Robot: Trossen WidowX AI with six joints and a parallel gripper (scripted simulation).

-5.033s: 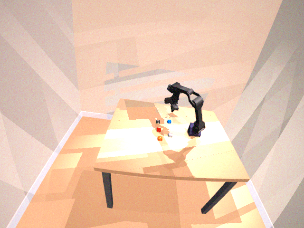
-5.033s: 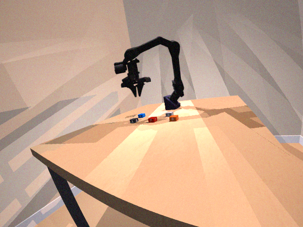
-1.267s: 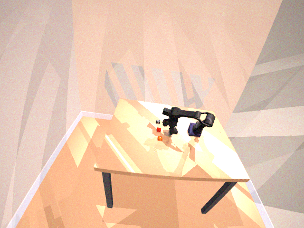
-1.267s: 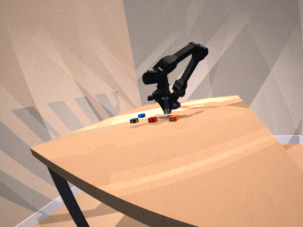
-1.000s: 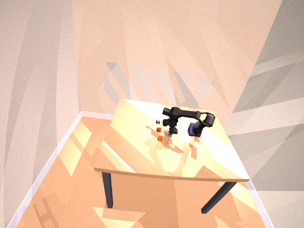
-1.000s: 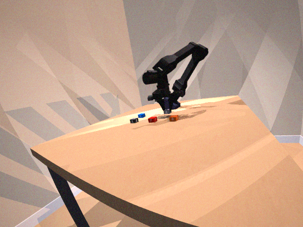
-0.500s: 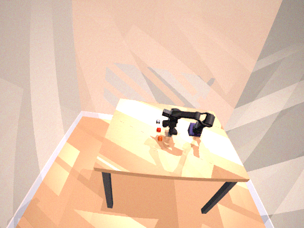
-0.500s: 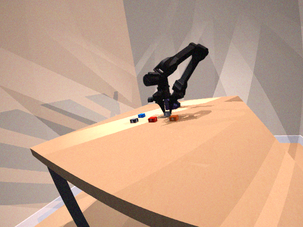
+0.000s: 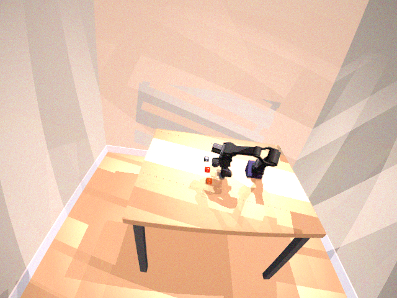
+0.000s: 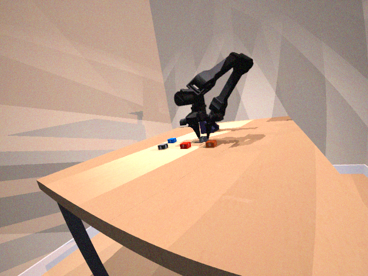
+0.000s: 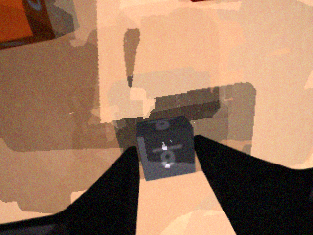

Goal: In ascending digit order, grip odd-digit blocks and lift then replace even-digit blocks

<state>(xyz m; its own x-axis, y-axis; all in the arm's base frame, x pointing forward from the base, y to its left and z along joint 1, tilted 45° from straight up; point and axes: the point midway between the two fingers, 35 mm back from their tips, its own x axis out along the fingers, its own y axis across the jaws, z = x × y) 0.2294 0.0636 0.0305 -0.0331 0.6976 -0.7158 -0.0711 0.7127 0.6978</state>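
While claw (image 9: 222,176) (image 10: 203,137) (image 11: 165,147) stands part-way wide around dark block (image 9: 221,174) (image 10: 203,139) (image 11: 167,156), block sits well inside tabletop (image 9: 173,205) (image 10: 252,192) (image 11: 284,108) edges. Red block (image 9: 207,169) (image 10: 185,145), orange block (image 9: 209,180) (image 10: 211,144) (image 11: 15,22) nearer edge across from arm's foot (image 9: 249,174) (image 10: 203,127).

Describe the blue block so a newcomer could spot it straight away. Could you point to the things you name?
On the wooden table (image 10: 225,190), seen from the exterior view, look to the left of the black arm's claw (image 10: 203,138). Behind the small dark block (image 10: 163,146) and the red block (image 10: 185,145) sits a small block (image 10: 171,140), the only bright blue one in the group.
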